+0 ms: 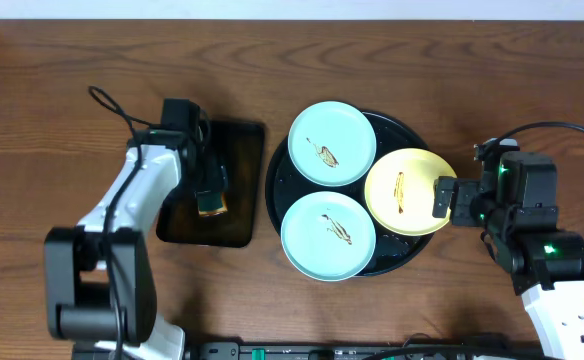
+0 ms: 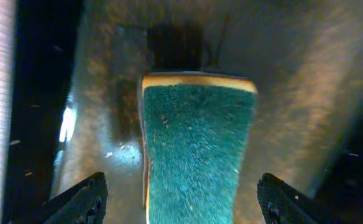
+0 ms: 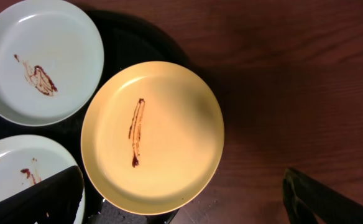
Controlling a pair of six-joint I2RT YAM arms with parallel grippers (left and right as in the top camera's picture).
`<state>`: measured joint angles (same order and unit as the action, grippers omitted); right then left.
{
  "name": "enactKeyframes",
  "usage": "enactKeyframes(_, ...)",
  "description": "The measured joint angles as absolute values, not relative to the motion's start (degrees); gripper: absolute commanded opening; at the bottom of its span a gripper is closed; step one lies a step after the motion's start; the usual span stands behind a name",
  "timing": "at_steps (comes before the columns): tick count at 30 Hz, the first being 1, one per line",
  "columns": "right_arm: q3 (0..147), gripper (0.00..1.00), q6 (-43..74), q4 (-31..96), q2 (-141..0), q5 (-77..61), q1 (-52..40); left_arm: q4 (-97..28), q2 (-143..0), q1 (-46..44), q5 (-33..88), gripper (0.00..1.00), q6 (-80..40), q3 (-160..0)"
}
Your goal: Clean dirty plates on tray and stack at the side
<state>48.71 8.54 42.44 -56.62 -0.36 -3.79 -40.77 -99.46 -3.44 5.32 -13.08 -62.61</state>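
Dark brown wood-grain table [image 1: 52, 90]; pale strip [image 1: 292, 8] beyond far edge.

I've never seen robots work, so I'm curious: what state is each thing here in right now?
upper blue plate: smeared, on round tray
lower blue plate: smeared, on round tray
yellow plate: streaked, overhanging round tray's rim
round tray: carrying all three plates
sponge: green side up, on rectangular tray, ungripped
left gripper: open, straddling sponge
right gripper: open, empty, over yellow plate's edge

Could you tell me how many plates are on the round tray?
3: a pale mint-blue round plate at the back, another mint-blue plate in front, a pale yellow plate at right. None seem hidden.
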Motion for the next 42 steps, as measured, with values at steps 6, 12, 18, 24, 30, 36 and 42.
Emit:
enactKeyframes(6,48.7,0.99,8.5,42.4,-56.6,-0.4,-3.8,-40.0,-103.0,-3.4,5.8,0.61,-13.3,-62.6)
enactKeyframes(12,48.7,0.99,8.5,42.4,-56.6,-0.4,-3.8,-39.6,-103.1,-3.4,6.0,0.58,-13.1,-62.6)
enactKeyframes(18,48.7,0.99,8.5,42.4,-56.6,-0.4,-3.8,-38.1,-103.1,-3.6,6.0,0.58,-13.2,-62.3)
enactKeyframes(24,48.7,0.99,8.5,42.5,-56.6,-0.4,-3.8,-37.0,-103.1,-3.6,6.1,0.47,-13.8,-61.2)
enactKeyframes(30,48.7,0.99,8.5,42.5,-56.6,-0.4,-3.8,-37.0,-103.1,-3.6,6.3,0.25,-14.2,-61.2)
enactKeyframes(36,48.7,0.99,8.5,42.5,-56.6,-0.4,-3.8,-37.0,-103.1,-3.6,6.3,0.07,-14.3,-61.2)
enactKeyframes(42,48.7,0.99,8.5,42.5,-56.6,-0.4,-3.8,-37.0,-103.1,-3.6,6.3,0.07,-14.7,-61.2)
